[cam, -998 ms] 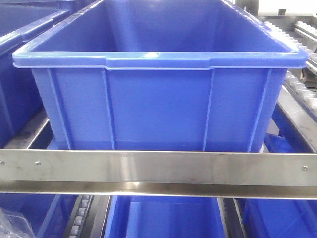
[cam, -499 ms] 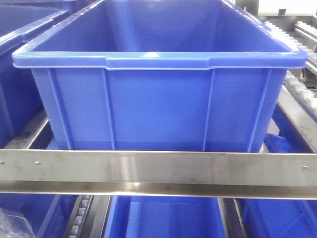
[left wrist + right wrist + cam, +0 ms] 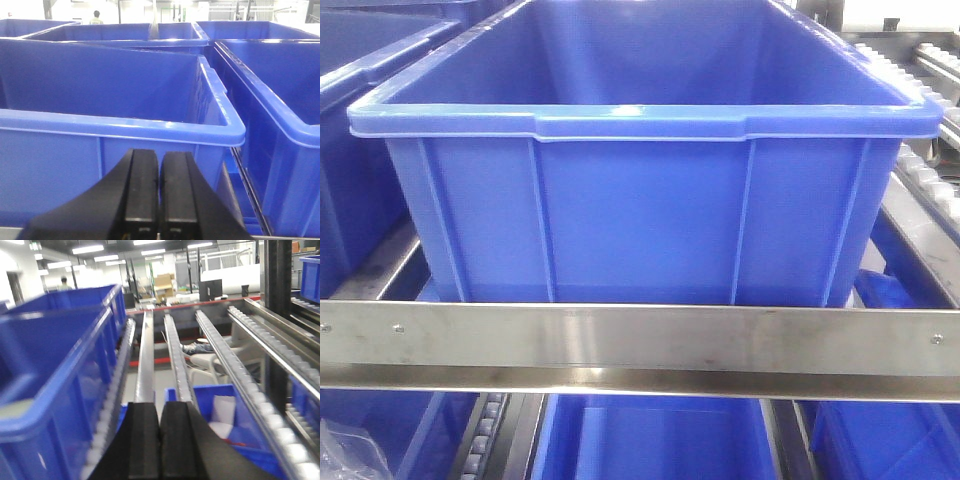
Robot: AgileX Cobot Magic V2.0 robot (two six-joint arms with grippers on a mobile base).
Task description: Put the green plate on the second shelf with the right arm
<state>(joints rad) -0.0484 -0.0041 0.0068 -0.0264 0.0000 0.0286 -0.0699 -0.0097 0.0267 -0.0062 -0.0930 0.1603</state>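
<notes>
Two grippers show, each with fingers pressed together and nothing between them. We see the left gripper (image 3: 160, 192) just in front of a blue crate (image 3: 120, 125), facing its near wall below the rim. The right gripper (image 3: 160, 437) points along roller rails (image 3: 172, 355), a blue crate (image 3: 55, 370) to its left. Front view: one large blue crate (image 3: 640, 210) sits behind a steel rail (image 3: 640, 345). We find the green plate in no view.
</notes>
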